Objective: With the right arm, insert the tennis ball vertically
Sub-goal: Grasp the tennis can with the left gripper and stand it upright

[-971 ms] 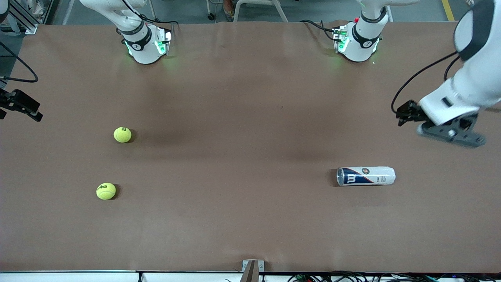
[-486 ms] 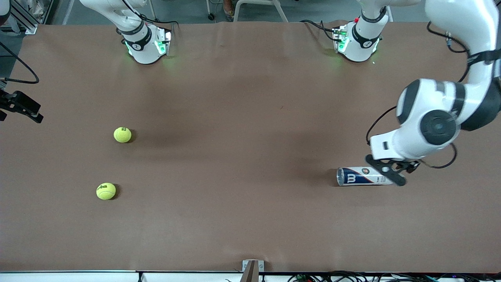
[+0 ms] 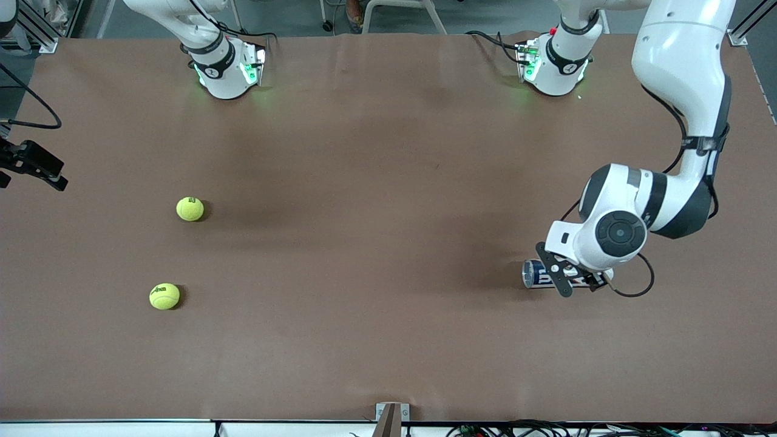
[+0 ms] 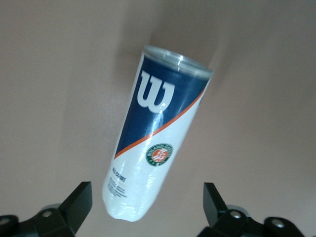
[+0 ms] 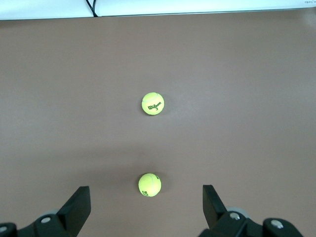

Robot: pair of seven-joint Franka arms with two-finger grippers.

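- We see the Wilson tennis ball can (image 3: 536, 274) lying on its side on the bench (image 3: 376, 255), toward the left arm's end, its clear open mouth pointing toward the right arm's end.
- The left tool (image 3: 567, 278) hangs right over the can with its fingers (image 4: 79, 200) spread wide, 1 on each side of the can's closed white end, not touching it as far as we can tell.
- We judge the main risk to be the can itself: it is round and smooth, so a finger landing off-centre could roll it away from the tool or let it slip when it is tipped upright.
- The 2 tennis balls (image 5: 153, 103) (image 5: 149, 184) rest well apart from the can, toward the right arm's end; they could roll at a glancing touch.
- The right tool (image 5: 143, 212) waits high above the 2 balls, fingers open and empty; in the front view it sits at the edge toward the right arm's end (image 3: 33, 164).
- Compared with 0.5 s ago, the left arm has swung in along the can, its tool now covering more of the label; 1.0 s ago it was well clear of the can.
- Can and both balls lie where they lay.
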